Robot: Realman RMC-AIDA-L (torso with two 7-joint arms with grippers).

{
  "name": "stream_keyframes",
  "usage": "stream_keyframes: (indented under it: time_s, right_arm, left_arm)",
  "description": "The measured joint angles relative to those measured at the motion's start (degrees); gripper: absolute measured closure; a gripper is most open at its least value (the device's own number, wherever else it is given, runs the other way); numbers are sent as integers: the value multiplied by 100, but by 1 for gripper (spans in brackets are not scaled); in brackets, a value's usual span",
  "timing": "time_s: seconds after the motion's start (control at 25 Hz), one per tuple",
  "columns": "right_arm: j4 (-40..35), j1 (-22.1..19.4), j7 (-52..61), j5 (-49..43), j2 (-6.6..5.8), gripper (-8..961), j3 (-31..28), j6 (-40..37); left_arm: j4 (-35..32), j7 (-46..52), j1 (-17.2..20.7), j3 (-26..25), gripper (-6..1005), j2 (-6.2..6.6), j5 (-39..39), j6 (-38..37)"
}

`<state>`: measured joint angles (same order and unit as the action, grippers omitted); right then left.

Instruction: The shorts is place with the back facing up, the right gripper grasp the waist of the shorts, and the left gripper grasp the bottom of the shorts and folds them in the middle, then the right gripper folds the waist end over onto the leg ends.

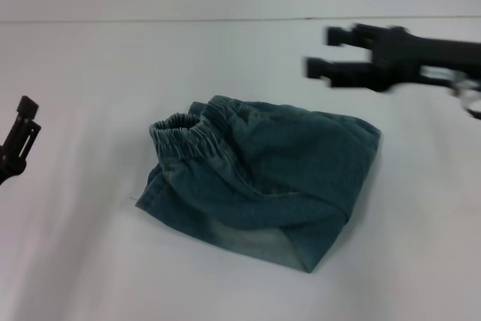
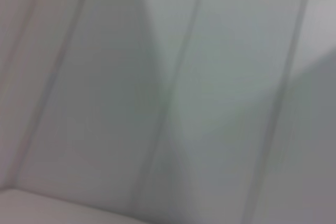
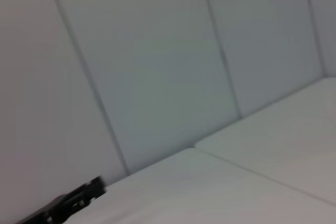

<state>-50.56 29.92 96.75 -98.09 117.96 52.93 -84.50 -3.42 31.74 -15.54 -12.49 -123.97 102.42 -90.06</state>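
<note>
While 2 pincers hover apart, 1 shorts lies folded.

Right gripper raised at upper right of the head view, arm reaching in level from the right edge, two black fingers spread apart and holding nothing. Left gripper raised at the far left edge, tilted upward, only its tip showing. Also glimpsed far off in the right wrist view.
</note>
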Motion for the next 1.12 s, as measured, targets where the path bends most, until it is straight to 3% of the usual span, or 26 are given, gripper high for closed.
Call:
stream_keyframes:
  time_s: [0.2,0.32,0.4,0.56,0.76,1.12]
  right_arm:
    - [523,-632,-810,-29,-264,7,-461,-978]
    - [1020,-884,-1388,-33,-309,7,-486,-1092]
    - [1383,-950,-1723,-121,-296,7,-493,-1083]
    - [1743,-960,-2021,-494,-215,7,-485,-1117]
    - [1782,-951,-2112,-798,-81,8,-493,-1030]
    - [1790,-896,-2181,-896,-3,8,-516,-980]
  left_arm:
    - [-1680,1744,135,1874,229,29,126,-639]
    - [-2638,2479,209,2707,229,38,566,-809]
    - [-3060,2860,196,2996,229,38,1012,-947]
    - [-3411,3334,39,3215,229,40,1586,-1181]
    - [-3442,3491,-71,3391,230,47,1725,-1191]
    - [-3445,3558,-160,3538,230,49,1774,-1138]
